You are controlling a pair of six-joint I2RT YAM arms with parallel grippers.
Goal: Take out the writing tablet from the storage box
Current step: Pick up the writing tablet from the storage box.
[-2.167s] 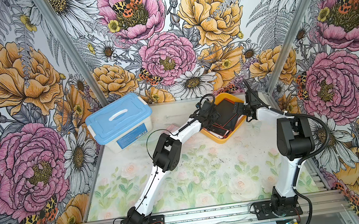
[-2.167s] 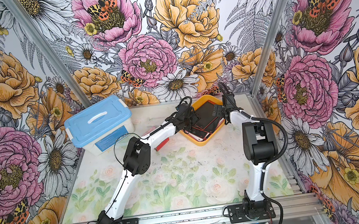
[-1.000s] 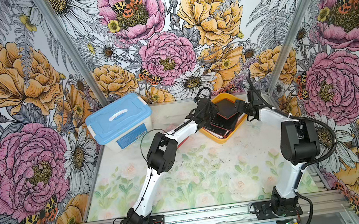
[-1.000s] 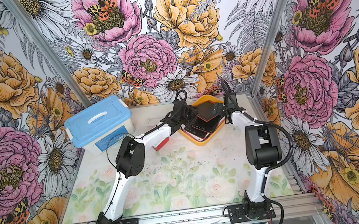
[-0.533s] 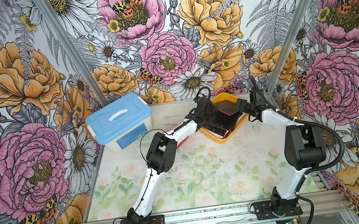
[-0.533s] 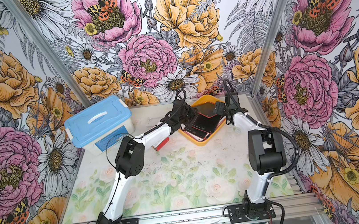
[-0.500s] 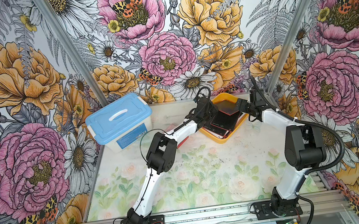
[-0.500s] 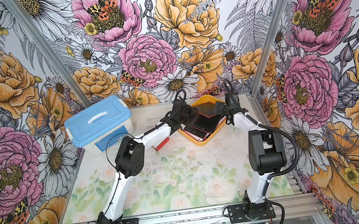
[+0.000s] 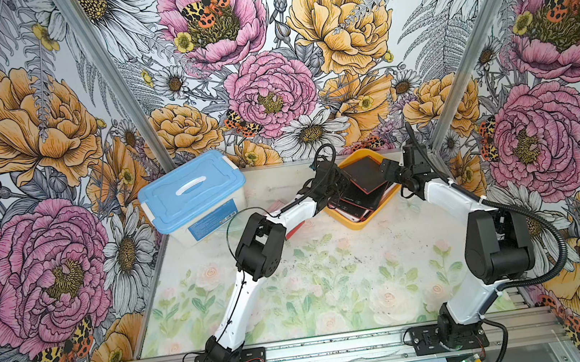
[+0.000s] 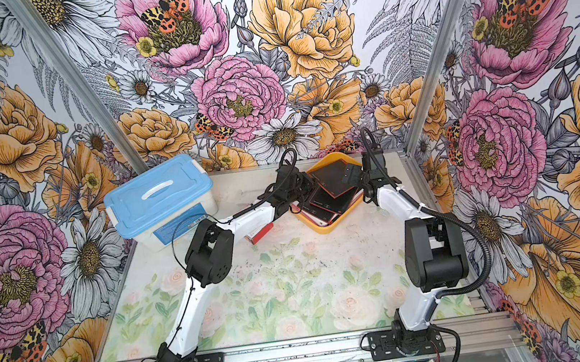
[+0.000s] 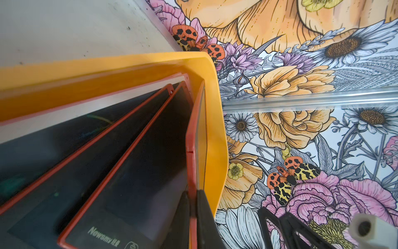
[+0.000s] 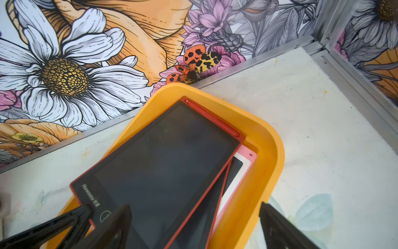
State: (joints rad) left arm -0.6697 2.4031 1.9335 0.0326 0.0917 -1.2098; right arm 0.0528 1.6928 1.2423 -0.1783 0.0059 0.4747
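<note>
Pinches red edge of the top writing tablet [image 9: 365,174] with left fingers [image 11: 205,220], in yellow-orange storage box [image 9: 359,225] right of centre in both top views; holds right fingers [image 12: 272,222] spread wide over its rim.

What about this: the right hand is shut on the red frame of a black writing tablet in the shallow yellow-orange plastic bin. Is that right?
No: the left hand is shut on the red-framed black writing tablet in the shallow yellow-orange plastic bin, as the left wrist view shows. The right hand stands open.
</note>
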